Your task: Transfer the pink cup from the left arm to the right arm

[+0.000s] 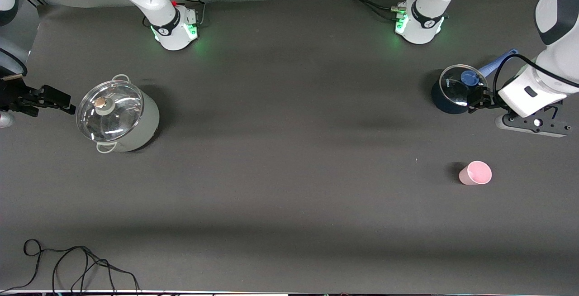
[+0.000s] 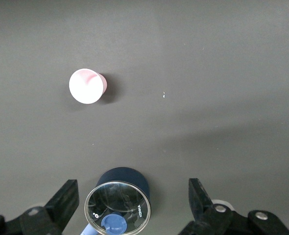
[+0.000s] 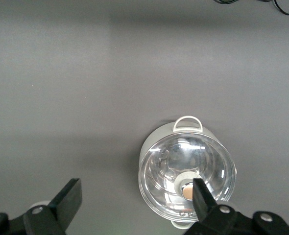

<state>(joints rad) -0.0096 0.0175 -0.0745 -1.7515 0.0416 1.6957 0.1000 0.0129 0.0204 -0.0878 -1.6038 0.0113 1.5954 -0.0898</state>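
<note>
Left gripper [image 1: 480, 100] hangs with its fingers spread wide and nothing between them, up over the dark blue saucepan [image 1: 453, 91] at the left arm's end of the table. Right gripper [image 1: 54, 99] is spread wide and empty too, hovering just beside the big grey pot [image 1: 118, 117] at the right arm's end — that arm waits.

Now the prize: the pink cup [image 1: 476, 173] stands upright on the dark table [image 1: 289, 187], mouth up, all by itself, nearer the front camera than the saucepan and well apart from it. Neither gripper touches it, so the pick-up has not begun.

My read on handling: it looks like thin smooth plastic — light, a touch slippery, and likely to flex if squeezed hard. With that taper, a pinch across the wall near the rim, or one finger inside and one outside, seems safest, and it should leave the lower body free for the right gripper to take at the handover.

The left wrist view gives what the front view cannot: a look straight down at the cup [image 2: 86, 86], its open mouth showing empty, with the saucepan's glass lid [image 2: 117, 208] and blue knob framed between the spread fingers. The right wrist view shows the grey pot with its lid [image 3: 186, 181] and both handle loops, and part of the cables; no cup there. The front view alone shows both arms at once; it also shows the cables [image 1: 68, 264] lying at the table's near edge.
</note>
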